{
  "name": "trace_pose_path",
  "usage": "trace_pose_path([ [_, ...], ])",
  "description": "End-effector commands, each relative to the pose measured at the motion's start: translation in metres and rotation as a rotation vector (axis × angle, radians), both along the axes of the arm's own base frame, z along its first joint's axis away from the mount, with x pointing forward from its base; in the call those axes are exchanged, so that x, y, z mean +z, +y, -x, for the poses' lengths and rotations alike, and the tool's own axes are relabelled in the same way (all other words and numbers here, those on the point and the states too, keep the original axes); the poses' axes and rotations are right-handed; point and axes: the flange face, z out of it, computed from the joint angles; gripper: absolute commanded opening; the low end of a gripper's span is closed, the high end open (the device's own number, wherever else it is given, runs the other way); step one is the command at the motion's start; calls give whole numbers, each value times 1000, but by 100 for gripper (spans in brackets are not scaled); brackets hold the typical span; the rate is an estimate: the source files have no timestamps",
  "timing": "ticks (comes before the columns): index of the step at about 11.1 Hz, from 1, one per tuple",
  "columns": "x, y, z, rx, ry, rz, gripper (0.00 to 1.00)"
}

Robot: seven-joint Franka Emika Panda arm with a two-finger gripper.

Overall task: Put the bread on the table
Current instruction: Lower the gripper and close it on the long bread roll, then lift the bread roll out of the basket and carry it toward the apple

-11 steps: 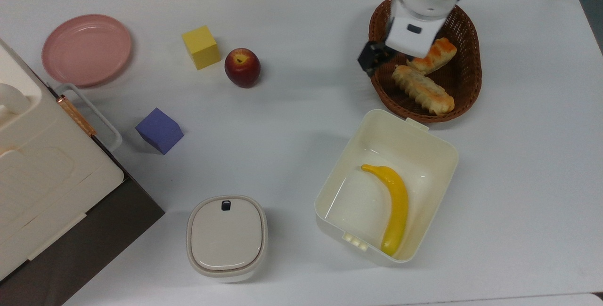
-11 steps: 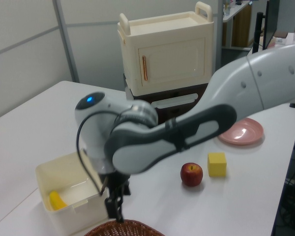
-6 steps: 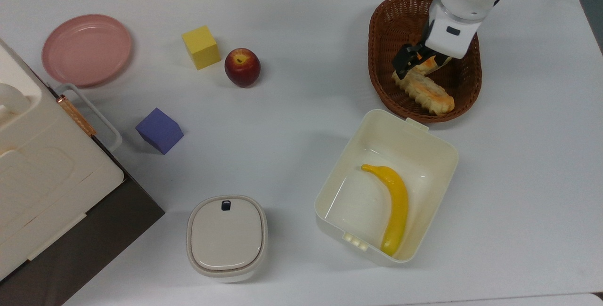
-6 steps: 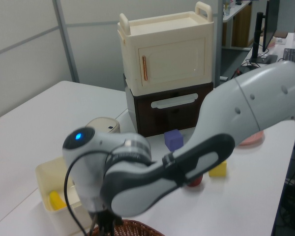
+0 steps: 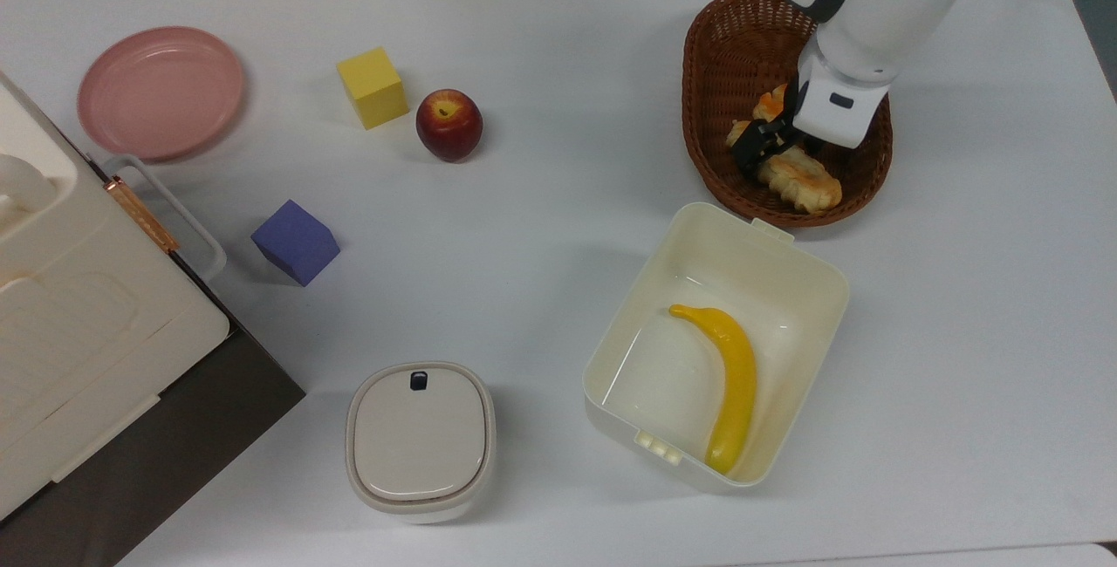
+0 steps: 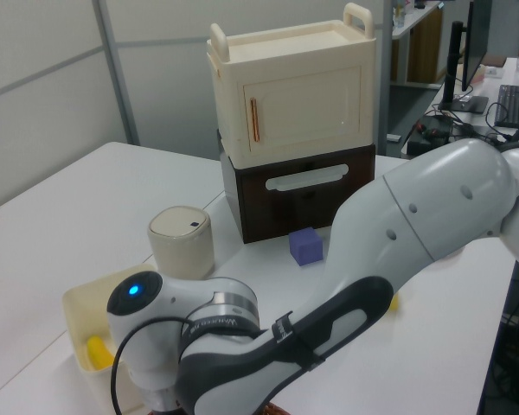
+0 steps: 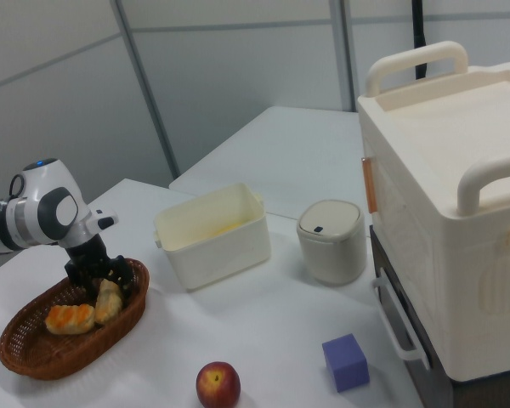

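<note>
The long, pale golden ridged bread stick [image 5: 798, 181] is seen lying in the brown oval wicker basket [image 5: 709, 87], at two o'clock on the white table [image 5: 541, 201]. The black two-finger gripper [image 5: 768, 146] is lowered over its upper end; it stands fully open. If gripped so near one end, the stick may well swing and catch the orange-glazed bread [image 7: 69, 318] beside it.

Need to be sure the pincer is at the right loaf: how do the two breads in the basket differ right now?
The bread is long, pale golden and ridged; the glazed bread is shorter, stubbier, with bright orange glaze. In the right view, the pincer is down at the bread's raised end, while the glazed bread lies beside it, apart from the pincer. Both are in the wicker basket.
</note>
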Motion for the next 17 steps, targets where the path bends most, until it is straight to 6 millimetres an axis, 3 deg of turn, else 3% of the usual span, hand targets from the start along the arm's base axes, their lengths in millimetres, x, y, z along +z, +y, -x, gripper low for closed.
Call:
trace_pose_path([
  [1,-8,3,0,-60,-45,31,82],
  [3,-6,2,-1,-73,-59,40,49],
  [4,-1,3,-1,-80,-58,32,45],
  [5,11,2,-1,-110,-73,24,45],
  [7,57,-1,6,-128,-99,7,46],
  [10,108,-28,13,-162,-81,37,48],
  [13,138,-91,-9,-242,-84,45,52],
  [17,157,-228,-43,-287,-25,75,55],
])
